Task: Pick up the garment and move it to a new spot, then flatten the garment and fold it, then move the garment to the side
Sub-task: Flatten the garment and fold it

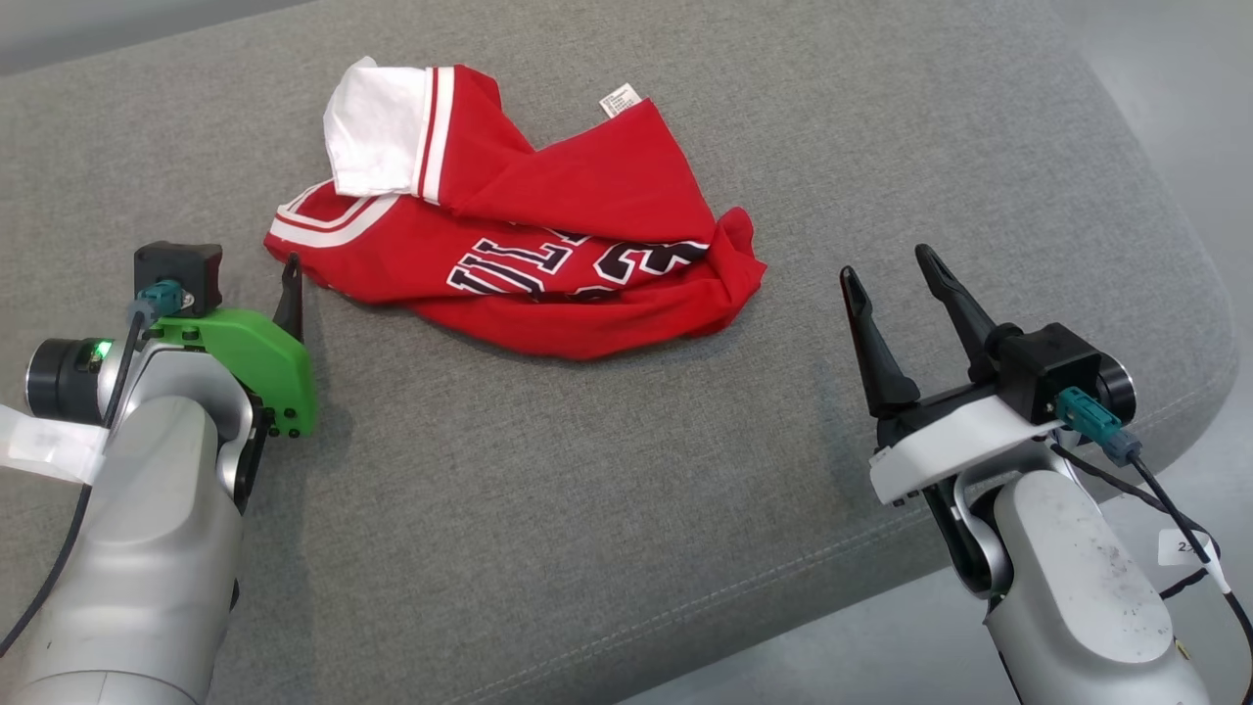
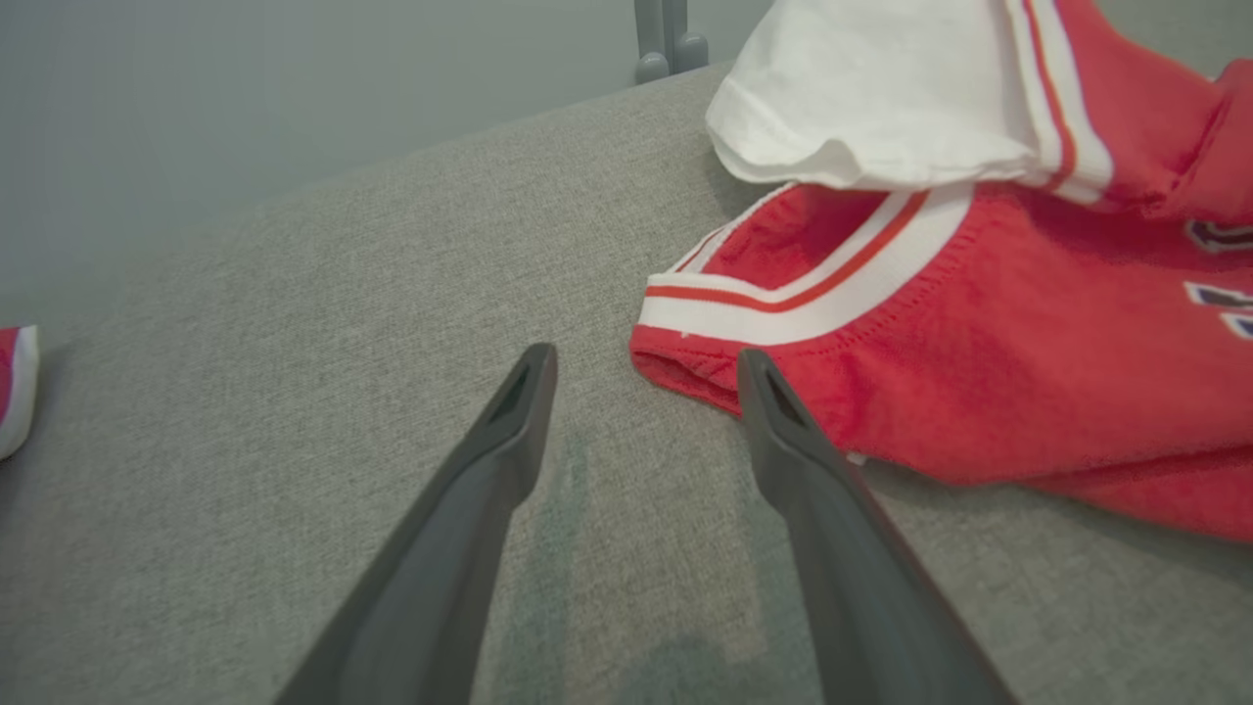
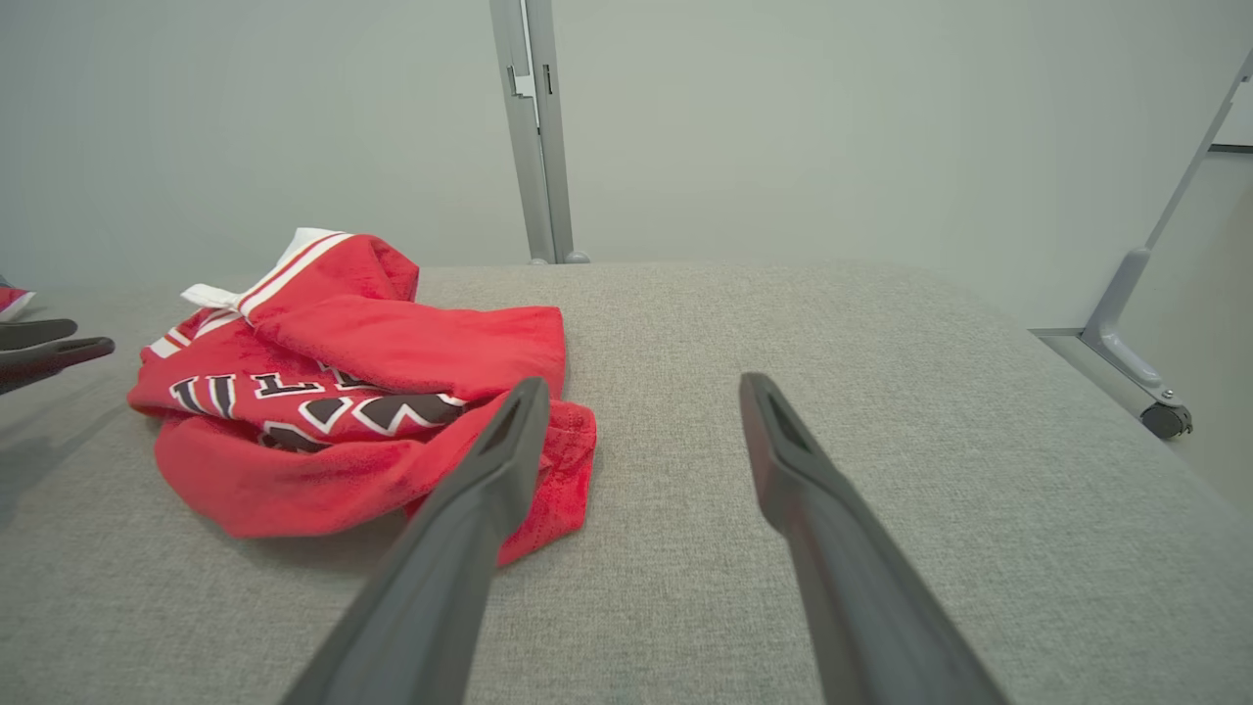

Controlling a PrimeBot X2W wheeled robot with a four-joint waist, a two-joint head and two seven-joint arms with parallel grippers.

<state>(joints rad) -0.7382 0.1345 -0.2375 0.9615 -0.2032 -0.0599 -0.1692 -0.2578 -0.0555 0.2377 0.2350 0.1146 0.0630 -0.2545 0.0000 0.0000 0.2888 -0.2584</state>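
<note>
A red garment point(image 1: 548, 225) with white trim, dark lettering and a white inner layer lies crumpled on the grey cushion point(image 1: 587, 470), toward the back left. My left gripper point(image 1: 284, 294) sits just left of its striped collar edge. In the left wrist view the left gripper point(image 2: 646, 357) is open, its right finger point(image 2: 803, 460) close to the red hem of the garment point(image 2: 979, 323) and nothing between the jaws. My right gripper point(image 1: 888, 264) stands open to the right of the garment, apart from it. In the right wrist view the right gripper point(image 3: 643, 384) holds nothing, with the garment point(image 3: 362, 372) to its left.
The cushion's rounded edge point(image 1: 1175, 323) drops to the floor at the right and front right. Behind it stand a metal post point(image 3: 533, 127) and a frame leg with a caster point(image 3: 1165, 416). A red-and-white thing point(image 2: 15, 392) lies at the far left.
</note>
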